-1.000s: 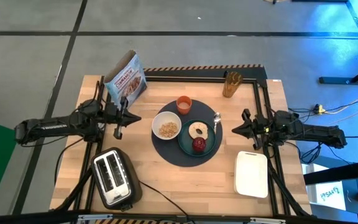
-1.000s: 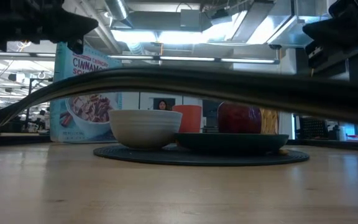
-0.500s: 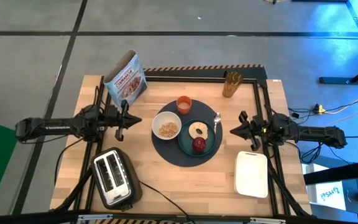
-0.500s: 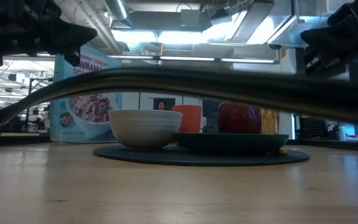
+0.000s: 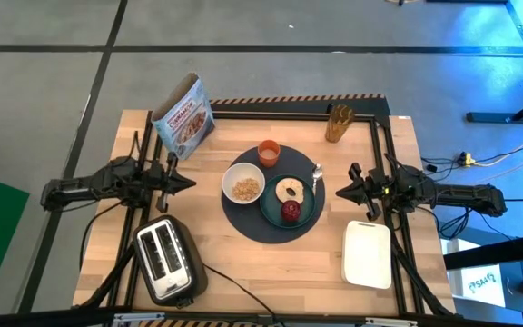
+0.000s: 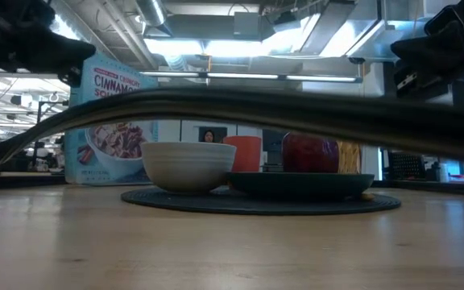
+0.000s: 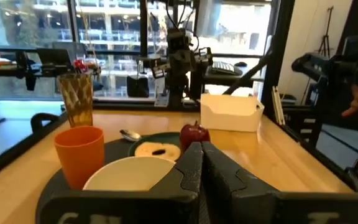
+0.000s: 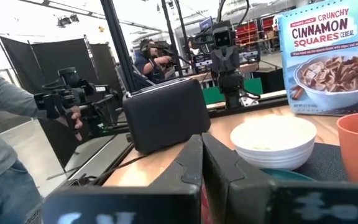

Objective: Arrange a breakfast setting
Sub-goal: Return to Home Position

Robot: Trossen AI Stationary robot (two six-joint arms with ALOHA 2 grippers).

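Dark mat [image 5: 243, 221]: spoon [image 5: 316, 176] lengthwise beside plate [image 5: 310, 205]

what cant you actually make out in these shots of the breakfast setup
Cereal in the bowl: low view, the bowl's wall hides it.
Bread: low view, hidden behind the plate rim.
Spoon: high view, too small for detail.
Fruit: right wrist view, almost wholly behind the right gripper and its shut fingers.
Toaster and tray: low view, out of frame.

At tabletop level a blurred dark band [image 6: 296, 109] crosses the cereal box [image 6: 107, 137] and covers the top of the apple; the plate [image 6: 300, 184] hides the spoon [image 5: 317, 173] and bread [image 5: 289, 190].
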